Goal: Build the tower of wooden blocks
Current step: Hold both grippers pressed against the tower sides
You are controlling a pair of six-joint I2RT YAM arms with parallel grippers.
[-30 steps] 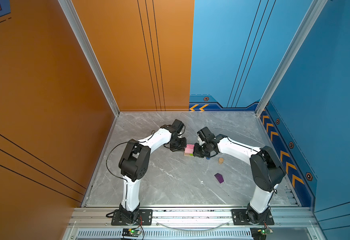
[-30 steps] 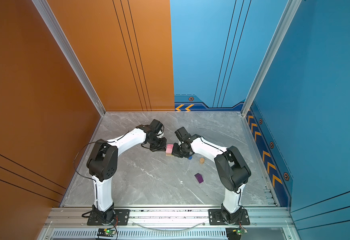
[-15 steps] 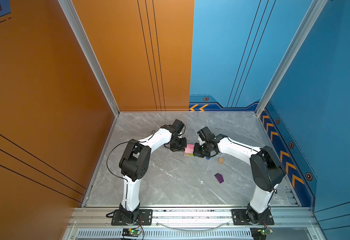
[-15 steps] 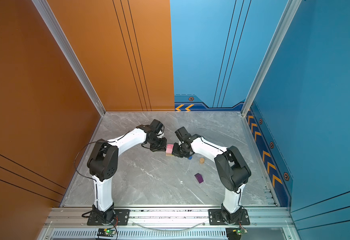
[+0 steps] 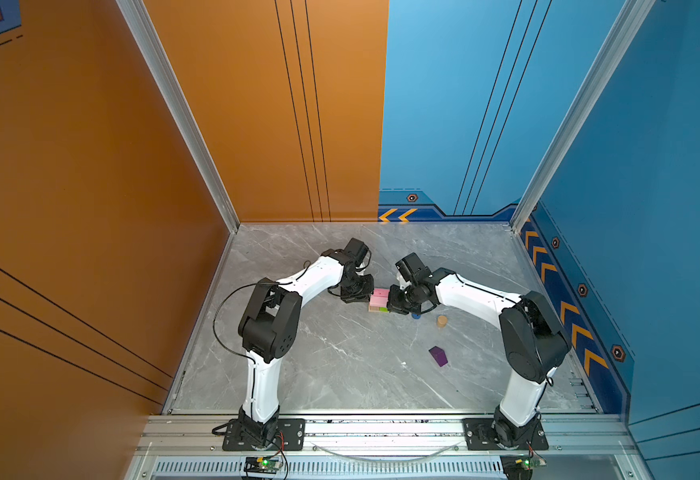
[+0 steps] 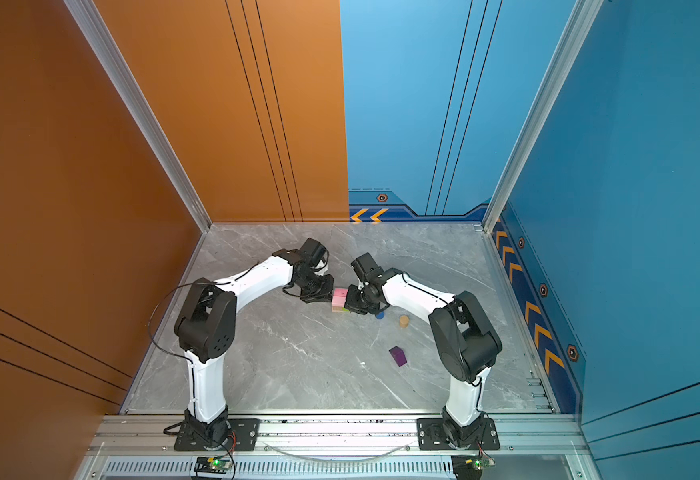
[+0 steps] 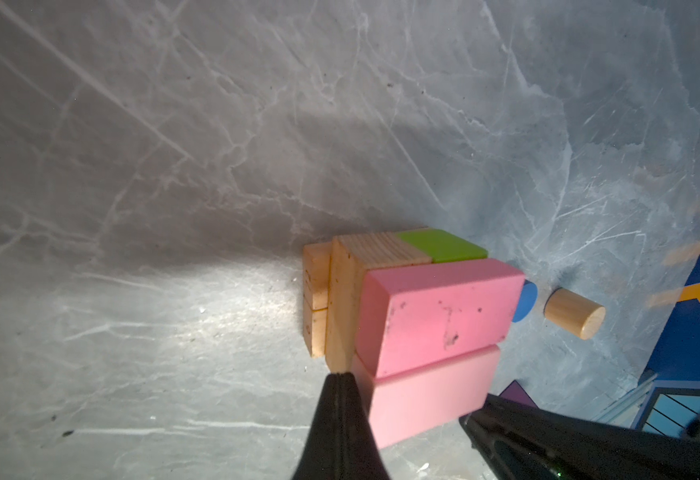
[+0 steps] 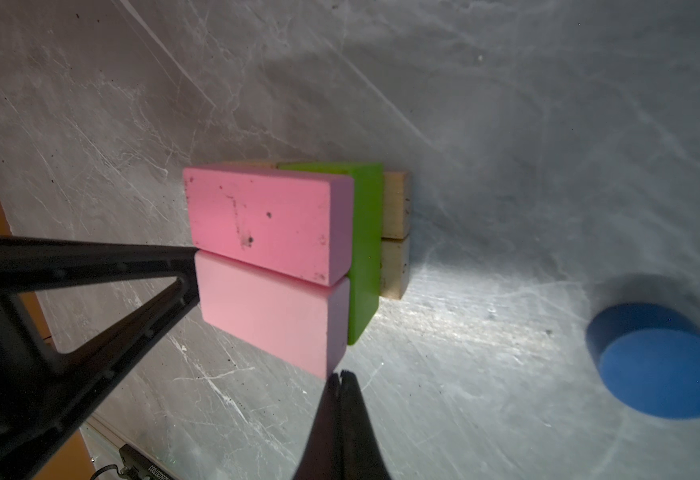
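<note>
The wood block tower [image 5: 379, 300] [image 6: 341, 300] is a low stack in mid-floor: two pink slabs [image 7: 435, 316] [image 8: 269, 224] side by side on a tan bar [image 7: 342, 307] and a lime-green bar [image 8: 367, 249], with tan blocks beneath. My left gripper [image 5: 368, 296] [image 7: 342, 376] is shut, its tip against the stack's left end. My right gripper [image 5: 390, 300] [image 8: 342, 374] is shut, its tip at the paler slab's corner on the right end. Neither holds anything.
A blue short cylinder [image 5: 416, 316] [image 8: 664, 361] and a tan cylinder [image 5: 442, 321] [image 7: 575, 313] lie on the grey marble floor just right of the stack. The purple peaked block [image 5: 438, 356] [image 6: 398, 356] lies nearer the front. Walls enclose three sides.
</note>
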